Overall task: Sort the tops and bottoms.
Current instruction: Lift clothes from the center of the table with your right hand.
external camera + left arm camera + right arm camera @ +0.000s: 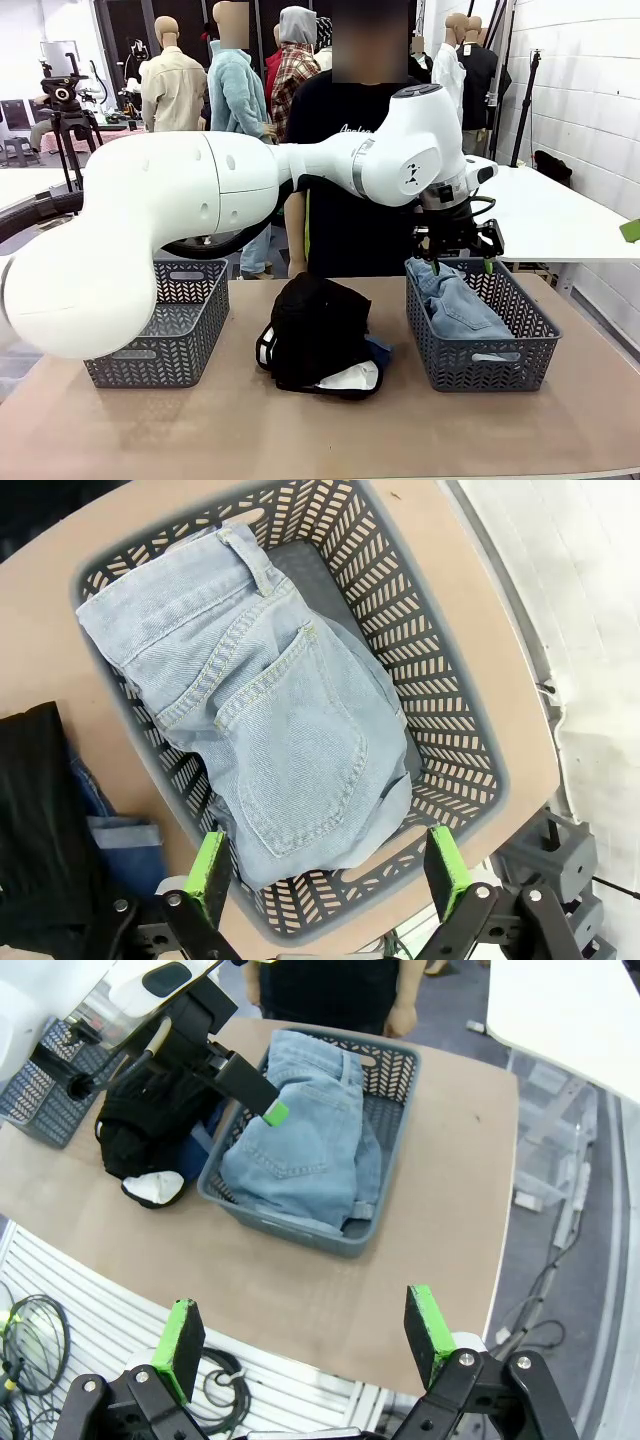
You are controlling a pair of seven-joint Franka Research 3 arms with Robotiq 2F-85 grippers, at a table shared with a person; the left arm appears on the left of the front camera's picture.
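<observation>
We judge the light jeans (270, 710) sorted: they lie in the right basket (480, 730), just under our left claw (328, 875), which hangs wide open and empty. Next we need the middle pile on the counter (560, 400), where the black top (315, 320) covers the darker jeans (115, 835) and the white top (355, 377). Our right claw (302, 1335) gapes empty, well apart.

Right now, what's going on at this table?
The left arm reaches across, and the left gripper hangs open just above the light jeans, which lie in the right-hand basket. A black top, a white top and darker jeans sit piled mid-table, not yet sorted. The right gripper hovers open, high over the table's near edge, holding nothing. A person stands at the far side.
</observation>
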